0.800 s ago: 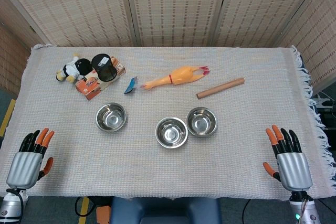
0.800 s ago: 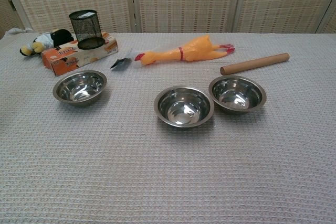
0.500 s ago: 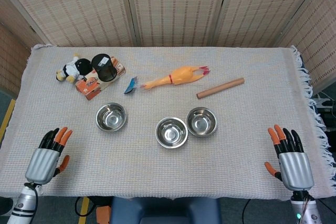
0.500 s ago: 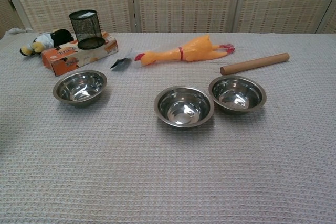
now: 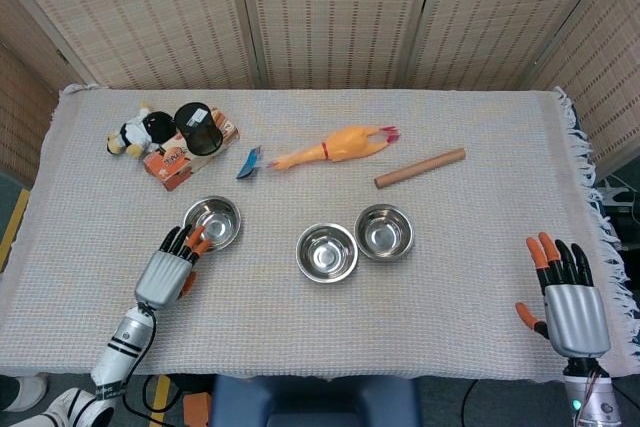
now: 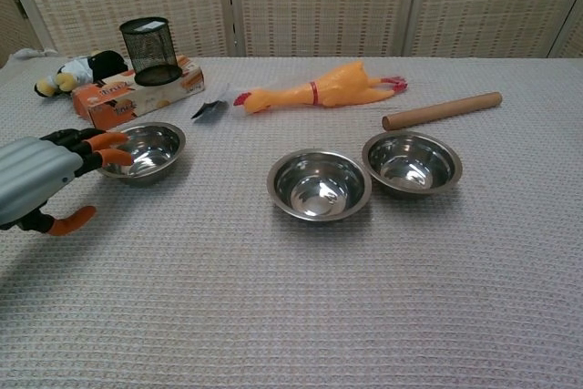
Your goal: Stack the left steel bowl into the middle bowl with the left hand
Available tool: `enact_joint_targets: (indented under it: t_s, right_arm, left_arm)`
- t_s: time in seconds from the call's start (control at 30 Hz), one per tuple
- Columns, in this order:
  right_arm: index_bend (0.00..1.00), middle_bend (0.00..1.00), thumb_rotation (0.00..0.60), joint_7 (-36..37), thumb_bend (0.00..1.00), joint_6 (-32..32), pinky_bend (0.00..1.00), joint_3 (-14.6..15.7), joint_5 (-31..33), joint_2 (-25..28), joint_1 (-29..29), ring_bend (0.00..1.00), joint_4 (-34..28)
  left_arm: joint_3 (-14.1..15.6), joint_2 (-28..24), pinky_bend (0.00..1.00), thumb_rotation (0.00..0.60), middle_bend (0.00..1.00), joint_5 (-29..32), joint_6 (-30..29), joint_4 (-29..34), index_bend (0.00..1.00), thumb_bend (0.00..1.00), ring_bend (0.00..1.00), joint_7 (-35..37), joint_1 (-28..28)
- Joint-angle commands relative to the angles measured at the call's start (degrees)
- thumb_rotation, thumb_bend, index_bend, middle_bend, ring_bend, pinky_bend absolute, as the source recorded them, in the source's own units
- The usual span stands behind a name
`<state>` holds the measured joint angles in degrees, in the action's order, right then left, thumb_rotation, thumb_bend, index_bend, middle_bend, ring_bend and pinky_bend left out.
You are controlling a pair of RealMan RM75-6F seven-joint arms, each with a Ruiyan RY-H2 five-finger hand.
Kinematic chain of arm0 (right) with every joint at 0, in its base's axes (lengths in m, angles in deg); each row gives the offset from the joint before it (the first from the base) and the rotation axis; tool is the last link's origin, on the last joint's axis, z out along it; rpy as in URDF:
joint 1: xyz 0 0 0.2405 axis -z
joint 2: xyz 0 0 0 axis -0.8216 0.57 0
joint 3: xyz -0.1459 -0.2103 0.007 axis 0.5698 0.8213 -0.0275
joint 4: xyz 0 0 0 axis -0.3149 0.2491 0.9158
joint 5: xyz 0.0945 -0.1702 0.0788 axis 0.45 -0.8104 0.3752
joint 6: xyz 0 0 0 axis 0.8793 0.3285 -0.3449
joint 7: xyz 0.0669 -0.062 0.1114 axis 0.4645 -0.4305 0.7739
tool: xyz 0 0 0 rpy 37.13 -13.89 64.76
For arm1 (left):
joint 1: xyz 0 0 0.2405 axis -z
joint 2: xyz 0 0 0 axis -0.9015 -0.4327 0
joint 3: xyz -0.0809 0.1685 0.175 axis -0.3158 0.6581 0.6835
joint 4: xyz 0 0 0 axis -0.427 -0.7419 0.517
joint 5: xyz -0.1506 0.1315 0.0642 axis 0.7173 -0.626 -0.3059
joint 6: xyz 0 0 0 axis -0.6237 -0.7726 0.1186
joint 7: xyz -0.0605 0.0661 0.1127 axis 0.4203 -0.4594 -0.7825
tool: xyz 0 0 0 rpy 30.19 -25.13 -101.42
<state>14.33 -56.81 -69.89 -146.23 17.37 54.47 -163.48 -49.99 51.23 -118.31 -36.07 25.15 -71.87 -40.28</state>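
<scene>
Three bowls are being seen apart on the cloth from the head view: the left bowl (image 5: 211,223), middle bowl (image 5: 327,252) and a third (image 5: 384,232). Nothing is being held; the left hand (image 5: 168,271) is being kept spread beside the left bowl, the right hand (image 5: 569,305) spread, well apart. From the chest view, fingertips (image 6: 114,158) are being shown at the rim, so gripping, lifting and stacking are all being left undone.

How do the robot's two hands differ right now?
The left hand reaches out over the cloth, its fingertips at the near rim of the left bowl; the right hand hangs back at the table's near edge, far from every bowl. The left hand shows in both views, the right hand only in the head view. Both are grey with black and orange fingers, and hold nothing.
</scene>
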Motion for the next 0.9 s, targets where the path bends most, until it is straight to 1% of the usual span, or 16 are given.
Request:
enact_joint_targets:
  t_s: [0.03,0.07,0.17,0.27,0.37,0.43,0.47,0.53,0.6,0.7,0.8,0.9]
  right_arm:
    - [0.0,0.0,0.6,0.0,0.09,-0.2,0.0,-0.1,0.3,0.2,0.1,0.0,-0.2]
    - [0.0,0.0,0.6,0.0,0.09,-0.2,0.0,-0.1,0.4,0.2,0.2,0.0,-0.2]
    - [0.0,0.0,0.6,0.2,0.09,0.0,0.0,0.0,0.7,0.6,0.2,0.0,-0.5]
    - [0.0,0.0,0.6,0.4,0.09,0.2,0.0,0.1,0.9,1.1,0.3,0.0,-0.9]
    - [0.0,0.0,0.6,0.7,0.09,0.1,0.0,0.1,1.0,1.4,0.4,0.0,-1.2]
    - [0.0,0.0,0.6,0.7,0.09,0.1,0.0,0.2,1.0,1.6,0.4,0.0,-1.4]
    - [0.0,0.0,0.6,0.8,0.09,0.1,0.0,0.3,1.0,1.7,0.4,0.0,-1.5]
    - [0.0,0.0,0.6,0.9,0.09,0.2,0.0,0.4,0.9,1.8,0.5,0.0,-1.7]
    - [0.0,0.0,0.6,1.0,0.09,0.1,0.0,0.5,0.7,2.0,0.5,0.0,-1.9]
    - [0.0,0.0,0.6,1.2,0.09,0.1,0.0,0.7,0.6,2.3,0.6,0.0,-2.3]
    - [0.0,0.0,0.6,1.6,0.09,-0.2,0.0,1.1,-0.2,2.7,0.8,0.0,-2.8]
    - [0.0,0.0,0.6,2.3,0.09,-0.9,0.0,1.6,-1.2,3.4,1.2,0.0,-3.4]
  left_arm:
    - [-0.5,4.8,0.11,0.6,0.0,0.4,1.8,-7.0,0.18,0.44,0.0,1.7,3.1]
    - [-0.5,5.5,0.11,0.6,0.0,0.4,1.9,-8.4,0.19,0.44,0.0,2.0,3.6]
    - [-0.7,7.9,0.11,0.6,0.0,0.2,1.6,-13.2,0.26,0.45,0.0,3.3,5.1]
    - [-1.2,10.6,0.11,0.6,0.02,0.0,-0.4,-18.5,0.35,0.44,0.0,5.0,6.5]
    - [-1.9,13.8,0.11,0.6,0.1,-0.2,-4.1,-24.3,0.54,0.45,0.01,7.4,7.4]
    - [-2.4,15.9,0.12,0.6,0.17,0.0,-6.4,-28.0,0.67,0.46,0.05,9.4,7.9]
    - [-2.5,16.6,0.12,0.6,0.2,0.1,-7.1,-29.4,0.72,0.47,0.07,10.1,8.1]
    - [-2.5,17.9,0.13,0.6,0.24,0.2,-8.6,-31.7,0.78,0.48,0.09,11.9,8.5]
    - [-2.5,18.8,0.14,0.6,0.28,0.2,-10.7,-32.8,0.81,0.49,0.12,13.0,8.6]
    - [-2.4,19.8,0.14,0.6,0.31,-0.2,-15.0,-33.0,0.83,0.49,0.15,14.0,8.8]
    - [-2.4,20.1,0.14,0.6,0.31,-0.9,-19.5,-30.9,0.84,0.49,0.15,13.2,9.2]
    - [-1.6,19.5,0.13,0.6,0.31,-2.4,-22.9,-25.7,0.83,0.49,0.15,11.4,9.7]
